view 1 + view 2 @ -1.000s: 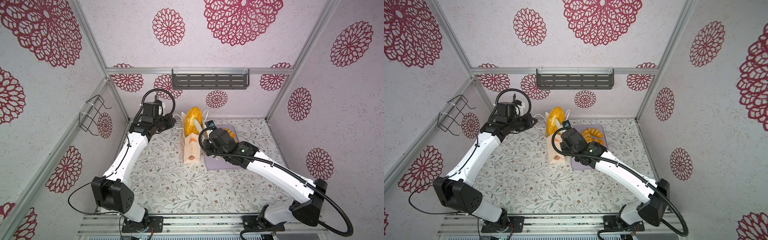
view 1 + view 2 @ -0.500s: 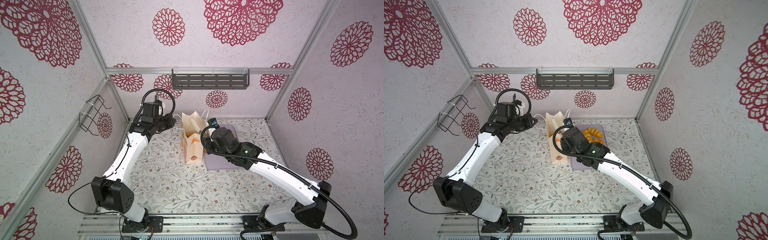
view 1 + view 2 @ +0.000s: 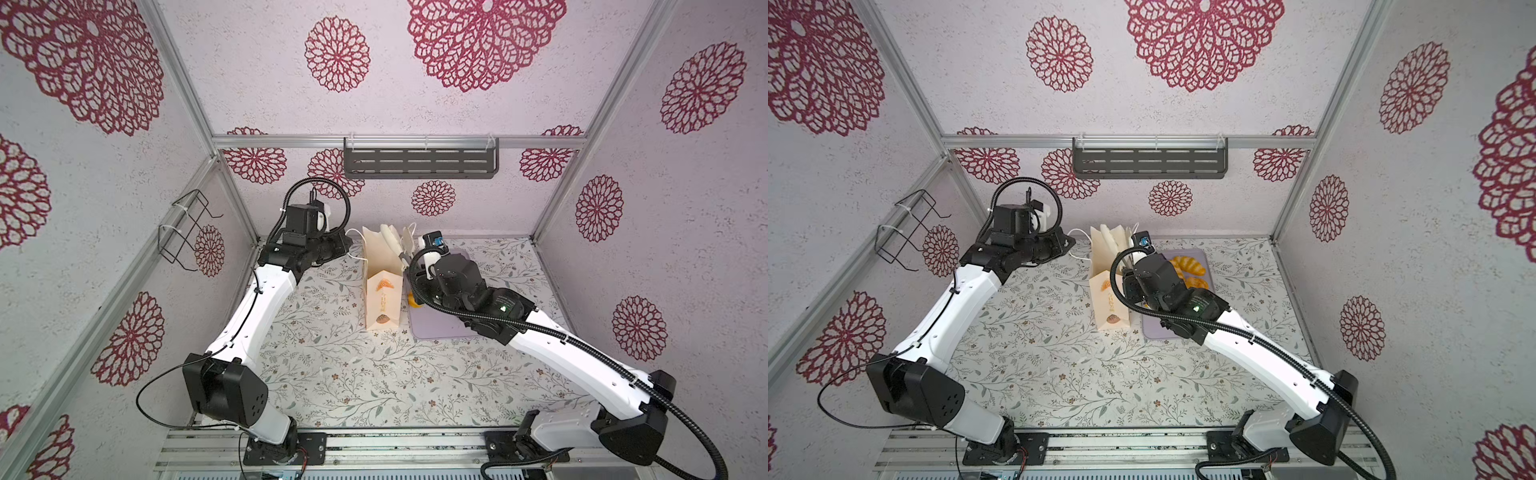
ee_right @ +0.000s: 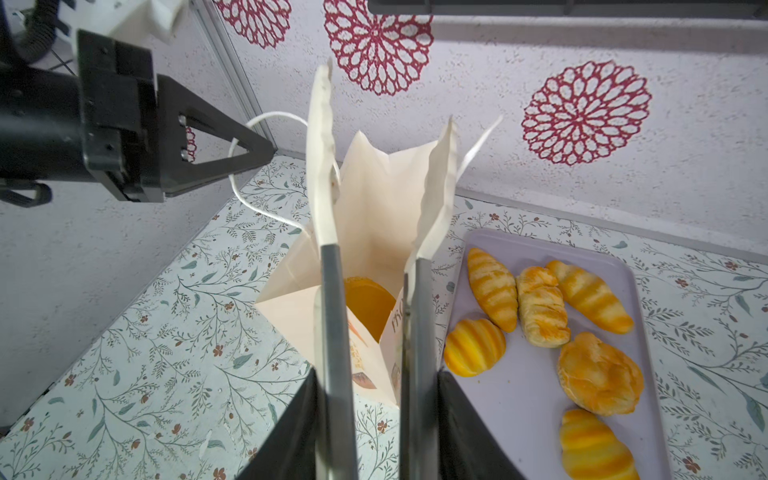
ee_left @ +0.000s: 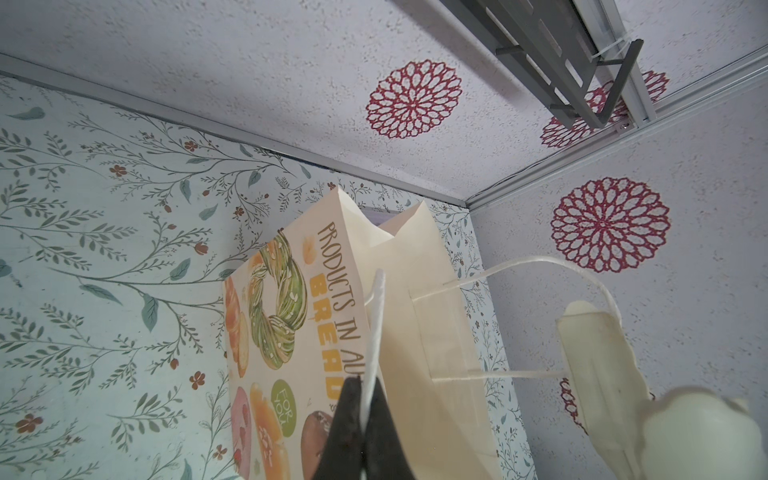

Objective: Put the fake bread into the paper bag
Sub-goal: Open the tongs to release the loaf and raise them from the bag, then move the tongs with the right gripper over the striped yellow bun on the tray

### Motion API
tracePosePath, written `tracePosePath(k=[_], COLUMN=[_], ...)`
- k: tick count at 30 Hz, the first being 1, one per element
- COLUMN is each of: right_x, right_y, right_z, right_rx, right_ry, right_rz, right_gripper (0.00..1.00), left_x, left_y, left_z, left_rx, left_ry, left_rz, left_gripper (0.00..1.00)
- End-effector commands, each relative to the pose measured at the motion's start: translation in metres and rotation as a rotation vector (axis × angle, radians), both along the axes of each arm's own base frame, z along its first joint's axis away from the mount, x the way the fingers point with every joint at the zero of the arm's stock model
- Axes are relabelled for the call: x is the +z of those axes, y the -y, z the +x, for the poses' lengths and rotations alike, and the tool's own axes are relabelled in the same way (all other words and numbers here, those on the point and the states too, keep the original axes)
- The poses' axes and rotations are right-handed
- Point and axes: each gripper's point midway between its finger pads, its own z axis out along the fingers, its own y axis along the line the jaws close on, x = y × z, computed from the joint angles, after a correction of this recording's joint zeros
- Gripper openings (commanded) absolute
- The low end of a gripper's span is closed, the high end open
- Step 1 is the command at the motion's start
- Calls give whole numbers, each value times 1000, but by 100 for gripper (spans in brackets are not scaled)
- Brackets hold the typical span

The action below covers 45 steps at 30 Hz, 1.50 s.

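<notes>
the paper bag (image 3: 382, 291) stands upright at the far middle of the flowered table (image 3: 332, 374), with its mouth open upward, and it is just to the left of the lilac tray (image 3: 436, 328). the left gripper (image 5: 362, 415) reaches in from the left, at the height of the bag's top. its jaws are pressed together on the white cord handle (image 5: 374, 332) of the bag's left wall, and the cord comes out between the two black tips. the right gripper (image 4: 386, 112) hangs high by the right side of the bag's mouth and points toward the far wall. its jaws are spread partly and a pair of tongs with cream-white tips is held between them; only the open bag is seen below them. one fake bread (image 4: 368, 307), round and orange, lies down inside the bag. six more pieces lie on the tray: three long rolls (image 4: 492, 286) side by side at its far end, a round striped bun (image 4: 473, 347) at the left edge beside the bag, a pale lumpy bun (image 4: 598, 374) nearer, and one more striped roll (image 4: 594, 449) at the near side. in a top view the right arm (image 3: 561, 345) covers most of the tray.
</notes>
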Motion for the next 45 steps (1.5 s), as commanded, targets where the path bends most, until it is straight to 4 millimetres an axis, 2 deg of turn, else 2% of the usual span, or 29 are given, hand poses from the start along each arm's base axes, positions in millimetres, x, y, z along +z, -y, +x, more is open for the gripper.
tracePosePath(k=[1,9,21,37,42,45], right_x=[41,49,51,37,24,10], right_y=[5,19,55,114,129,137], right_z=[-7,-14,-26,-23,-23,-20], right_rx=[-2,-18,-94,-290,-314,-321], right_ry=[71,98,127,104,70,28], right_rz=[133,191,199,168,164,151], right_gripper=[43,43,43,42,43,44], left_x=[2,4,1,2,1,1], left_y=[2,-2,-4,-6,-6,-6], left_z=[-1,-1,0,0,0,1], left_rx=[-5,15,32,45,43,42], left_ry=[7,9,7,19,16,14], left_rz=[2,13,13,7,3,2], left_gripper=[0,0,0,0,0,0])
